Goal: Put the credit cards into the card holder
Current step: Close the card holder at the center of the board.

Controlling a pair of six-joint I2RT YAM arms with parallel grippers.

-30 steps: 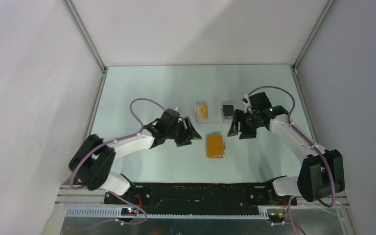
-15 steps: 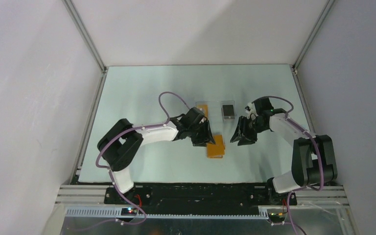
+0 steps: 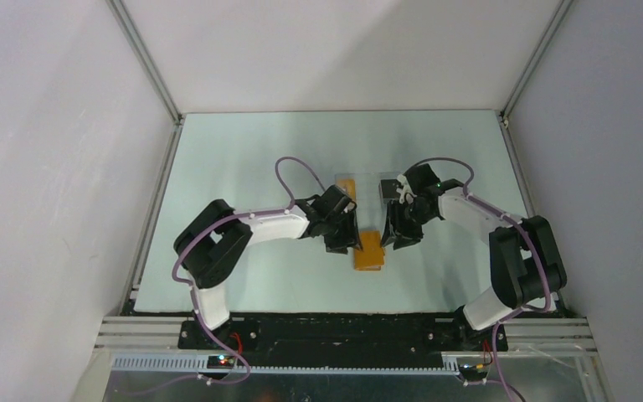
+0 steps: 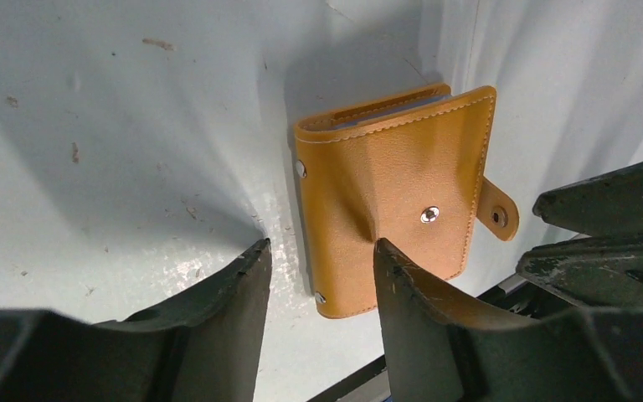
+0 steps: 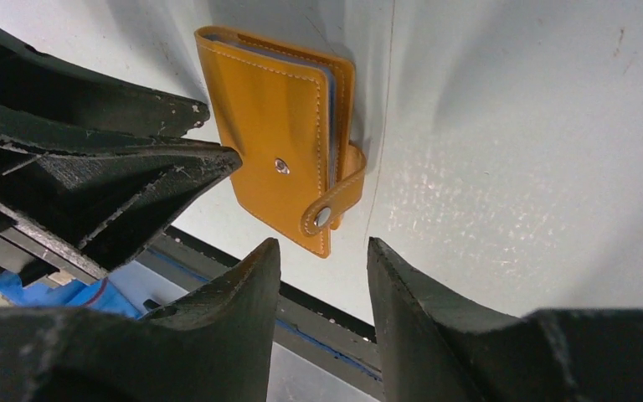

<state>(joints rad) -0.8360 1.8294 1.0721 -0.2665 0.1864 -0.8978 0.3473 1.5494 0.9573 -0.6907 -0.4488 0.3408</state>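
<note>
At the middle of the pale table (image 3: 243,167), between both grippers, the card holder (image 4: 393,184) lies closed and flat; smooth orange-tan leather-like skin, pale stitching, metal studs, a rounded strap tab (image 5: 335,197) left unfastened. The left gripper (image 4: 320,247) stands part open astride the holder's riveted edge, one blunt black fingertip (image 4: 393,260) denting the cover, gripping nothing. The right gripper (image 5: 322,251) hangs part open just off the strap tab, empty. A thin blue edge shows between the covers, too slim to identify. Beyond, the clear orange-centred rectangle (image 3: 347,184) and black-centred rectangle (image 3: 384,189) are partly hidden by the arms.
</note>
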